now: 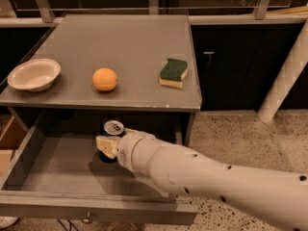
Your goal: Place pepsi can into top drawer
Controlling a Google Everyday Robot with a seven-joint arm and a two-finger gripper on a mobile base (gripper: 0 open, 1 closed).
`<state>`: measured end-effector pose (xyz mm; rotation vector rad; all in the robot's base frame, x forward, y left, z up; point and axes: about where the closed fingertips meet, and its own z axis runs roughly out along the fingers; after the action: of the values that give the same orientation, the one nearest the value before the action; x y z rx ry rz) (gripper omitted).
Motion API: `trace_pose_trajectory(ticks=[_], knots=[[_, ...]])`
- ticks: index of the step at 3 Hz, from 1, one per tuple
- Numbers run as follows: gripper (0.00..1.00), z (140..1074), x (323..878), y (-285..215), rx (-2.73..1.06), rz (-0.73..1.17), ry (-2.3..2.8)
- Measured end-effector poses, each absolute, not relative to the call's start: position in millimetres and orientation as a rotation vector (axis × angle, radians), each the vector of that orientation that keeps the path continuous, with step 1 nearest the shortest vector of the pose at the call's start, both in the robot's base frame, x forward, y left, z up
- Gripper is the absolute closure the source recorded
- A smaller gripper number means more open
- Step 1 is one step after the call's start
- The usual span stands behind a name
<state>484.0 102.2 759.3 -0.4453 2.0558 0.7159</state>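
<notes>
The pepsi can (113,127) stands upright inside the open top drawer (53,165), near its back middle. Its silver top shows and a bit of dark blue shows below my wrist. My gripper (108,146) is down in the drawer, shut around the can's body, with one cream finger (105,144) showing on the can's left side. My white arm comes in from the lower right over the drawer's front right corner and hides most of the can. The drawer's metal knob (86,220) shows at its front.
On the grey tabletop (125,37) above the drawer lie a white bowl (33,74) at the left, an orange (104,79) in the middle and a green-and-yellow sponge (173,72) at the right. A white post (284,81) stands at the right. A cardboard box (9,138) sits left of the drawer.
</notes>
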Motion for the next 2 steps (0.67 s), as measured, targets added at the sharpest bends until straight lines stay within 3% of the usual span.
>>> trace_pose_trajectory(ticks=[2], knots=[[1.0,735.5,481.7,102.7,-0.351,0.722,2.025]])
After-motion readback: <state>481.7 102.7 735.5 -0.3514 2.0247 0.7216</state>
